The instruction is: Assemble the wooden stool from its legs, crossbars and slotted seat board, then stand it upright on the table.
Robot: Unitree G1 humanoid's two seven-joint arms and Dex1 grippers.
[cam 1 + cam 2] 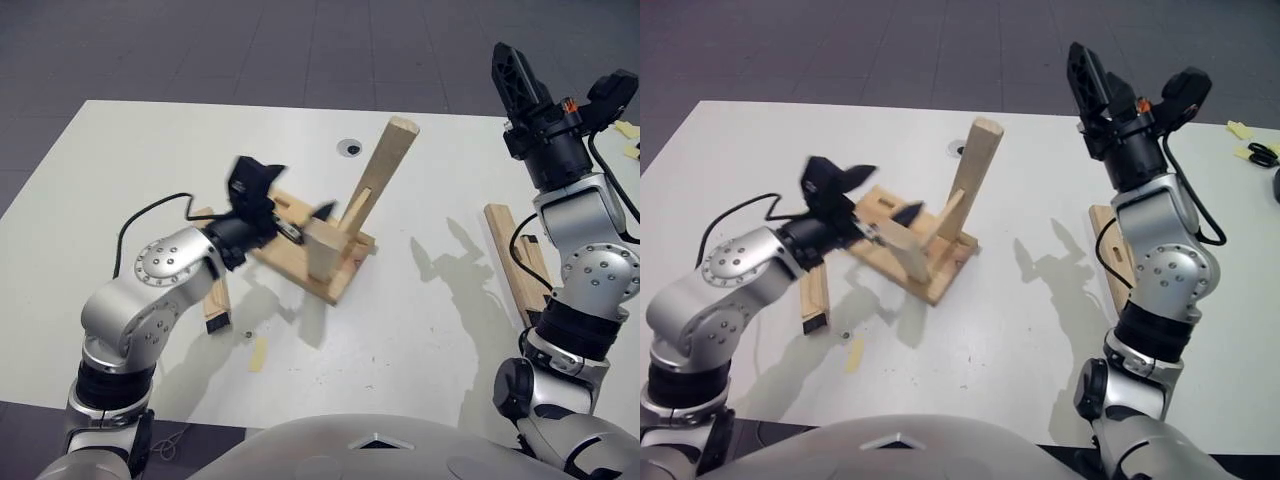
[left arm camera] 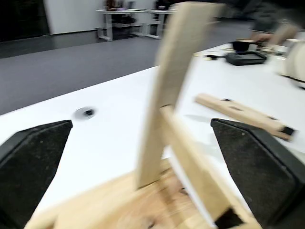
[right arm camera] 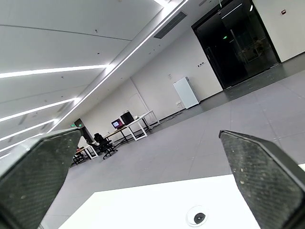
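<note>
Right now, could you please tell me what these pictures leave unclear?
- Head views: the left gripper is blurred, so contact with the seat board is unclear.
- Head views: the right arm covers part of the loose wooden pieces; their count is uncertain.
- Head views: the left arm hides the upper end of a leg.
- Left wrist view: blur smears the crossbar joint.

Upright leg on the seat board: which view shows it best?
Left eye view: the upright leg shows nearly full length, tilted, rising from the seat board. Right eye view shows it much the same. Left wrist view has it close and blurred.
</note>
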